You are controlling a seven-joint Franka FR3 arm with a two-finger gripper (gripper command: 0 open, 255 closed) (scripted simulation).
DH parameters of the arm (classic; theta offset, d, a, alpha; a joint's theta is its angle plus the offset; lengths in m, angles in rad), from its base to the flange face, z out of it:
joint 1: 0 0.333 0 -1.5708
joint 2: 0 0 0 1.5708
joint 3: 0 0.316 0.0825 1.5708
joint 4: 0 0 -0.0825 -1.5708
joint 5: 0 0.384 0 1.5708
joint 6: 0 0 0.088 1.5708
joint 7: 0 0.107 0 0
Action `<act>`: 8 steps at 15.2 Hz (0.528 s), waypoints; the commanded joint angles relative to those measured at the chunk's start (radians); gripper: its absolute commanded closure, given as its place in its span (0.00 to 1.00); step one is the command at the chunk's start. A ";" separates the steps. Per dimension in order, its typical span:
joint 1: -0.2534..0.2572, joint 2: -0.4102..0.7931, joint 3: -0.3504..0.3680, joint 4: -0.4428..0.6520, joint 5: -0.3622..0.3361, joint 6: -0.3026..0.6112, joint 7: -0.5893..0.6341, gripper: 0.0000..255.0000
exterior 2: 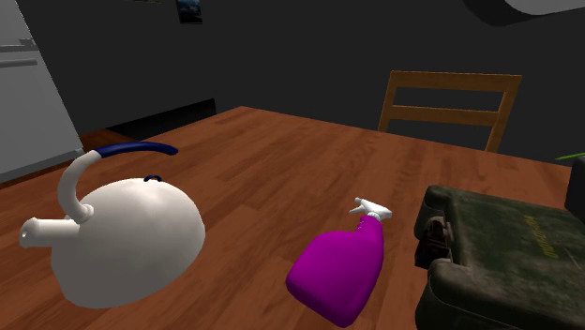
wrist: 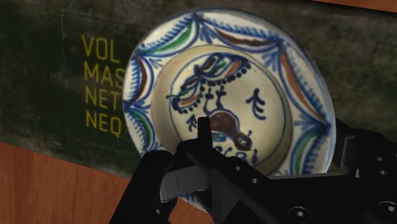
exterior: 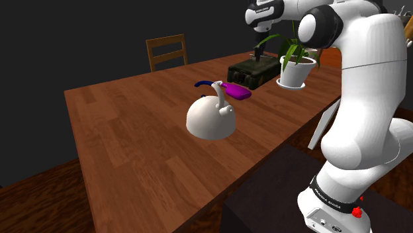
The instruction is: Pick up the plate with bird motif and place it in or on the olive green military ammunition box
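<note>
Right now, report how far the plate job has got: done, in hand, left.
Done: the plate with bird motif looks picked up, with the gripper shut on its rim. In hand: the wrist view shows the plate held over the dark green ammunition box with yellow lettering, at the far end of the table. Left: lower it and release. I cannot tell whether the plate touches the box yet.
</note>
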 commanded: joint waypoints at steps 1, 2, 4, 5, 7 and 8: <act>0.000 0.006 0.000 0.004 0.001 -0.003 0.000 0.00; 0.000 0.006 0.000 0.004 0.001 -0.002 0.000 0.00; -0.001 0.002 0.000 -0.005 0.000 0.002 -0.001 0.00; 0.001 -0.004 0.000 0.019 0.000 -0.028 -0.001 0.00; 0.006 -0.009 0.001 0.077 -0.001 -0.091 -0.003 0.00; 0.007 -0.009 0.001 0.103 0.000 -0.118 -0.003 0.00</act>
